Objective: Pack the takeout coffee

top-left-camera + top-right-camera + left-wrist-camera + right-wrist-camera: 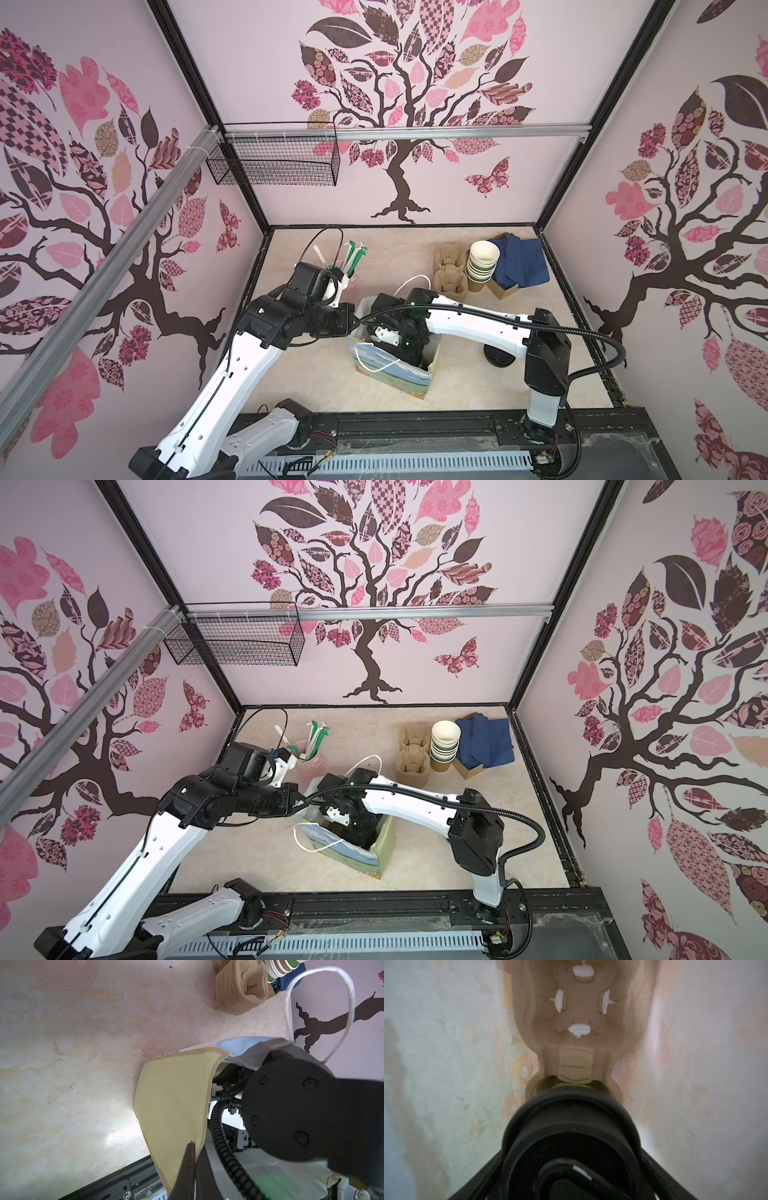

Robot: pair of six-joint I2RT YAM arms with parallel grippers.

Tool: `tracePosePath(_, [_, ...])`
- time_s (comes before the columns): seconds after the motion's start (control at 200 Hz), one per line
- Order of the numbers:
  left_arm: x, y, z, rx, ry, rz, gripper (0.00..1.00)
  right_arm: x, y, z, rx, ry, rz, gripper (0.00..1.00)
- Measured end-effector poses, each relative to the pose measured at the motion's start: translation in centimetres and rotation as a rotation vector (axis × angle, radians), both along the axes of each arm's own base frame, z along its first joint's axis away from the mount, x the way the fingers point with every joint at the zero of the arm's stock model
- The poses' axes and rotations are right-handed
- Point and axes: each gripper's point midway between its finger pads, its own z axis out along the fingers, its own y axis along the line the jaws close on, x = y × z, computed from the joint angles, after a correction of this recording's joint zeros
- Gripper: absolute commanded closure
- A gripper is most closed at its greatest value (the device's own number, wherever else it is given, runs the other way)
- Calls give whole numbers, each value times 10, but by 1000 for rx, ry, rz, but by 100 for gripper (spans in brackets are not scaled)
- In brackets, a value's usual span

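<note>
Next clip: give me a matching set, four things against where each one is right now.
Things:
1 left gripper
2 coffee
3 cup stack
4 loose lid

Places:
A beside the blue cloth
B on the table, partly hidden by the right arm
C shut on the bag rim
D in a carrier inside the bag

Pairs: 1-C, 2-D, 3-A, 4-B

We log a beige marbled surface point(316, 374). A paper bag point(395, 376) stands upright near the middle. Toward the back sit a pink cup of straws point(354, 279), stacked pulp carriers point(451, 270), a lidless cup stack point(482, 262) just beside them, and a cardboard box point(505, 291) holding blue napkins point(519, 257). A loose black lid point(496, 356) lies right of the bag.
</note>
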Motion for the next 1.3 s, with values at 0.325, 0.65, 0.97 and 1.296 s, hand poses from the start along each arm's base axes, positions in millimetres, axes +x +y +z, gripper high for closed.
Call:
tracePosePath(0.325, [0, 0, 0, 0, 0, 0, 100, 1, 5, -2, -2, 4, -7, 24])
tracePosePath(0.65, [0, 0, 0, 0, 0, 0, 100, -2, 6, -4, 4, 15, -11, 24])
tracePosePath(0.97, [1, 1, 0, 5, -3, 3, 100, -5, 6, -6, 18, 24, -20, 24])
tracePosePath(1.296, [1, 2, -1, 13, -6, 8, 100, -5, 6, -3, 9, 8, -23, 3])
